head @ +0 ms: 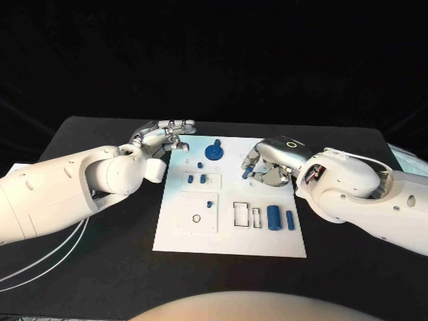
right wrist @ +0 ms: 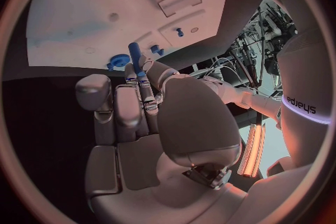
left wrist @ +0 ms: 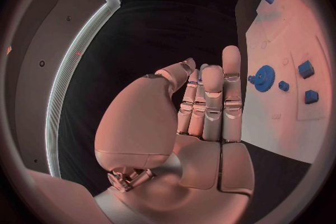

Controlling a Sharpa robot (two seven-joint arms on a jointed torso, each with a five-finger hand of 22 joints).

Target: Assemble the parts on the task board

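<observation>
So here's where I'm at, going left to right with the board (head: 229, 234) as my reference. My left hand (head: 164, 137) is parked off the board's far left corner, over the black worktop (head: 98, 267). It's got nothing in it, and from its wrist cam the fingers (left wrist: 211, 102) look straight and pressed side by side, with the thumb just beside them. Basically idle.

On the board itself: the gear (head: 213, 150) sits near the far edge, a few small blue blocks (head: 196, 178) are in the middle-left area, and there's a tiny peg (head: 209, 203) a bit nearer me. Toward the near right there are open rectangular slots (head: 241, 215), and just right of those two blue cylinders (head: 279, 219) are lying loose.

My right hand (head: 269, 162) is over the board's right side, towards the far end, and it's pinching a blue pin (head: 247, 172) between thumb and fingers. The right wrist cam shows the pin (right wrist: 135, 57) sticking out past the fingertips toward the board.

My read is that I'm mid-carry with this pin, and it's not seated anywhere yet. I honestly can't tell which hole it's meant for from these views. Next move probably needs the pin lined up square over its hole and eased down without tilting. Watch the gear, which is close by and could get bumped.
</observation>
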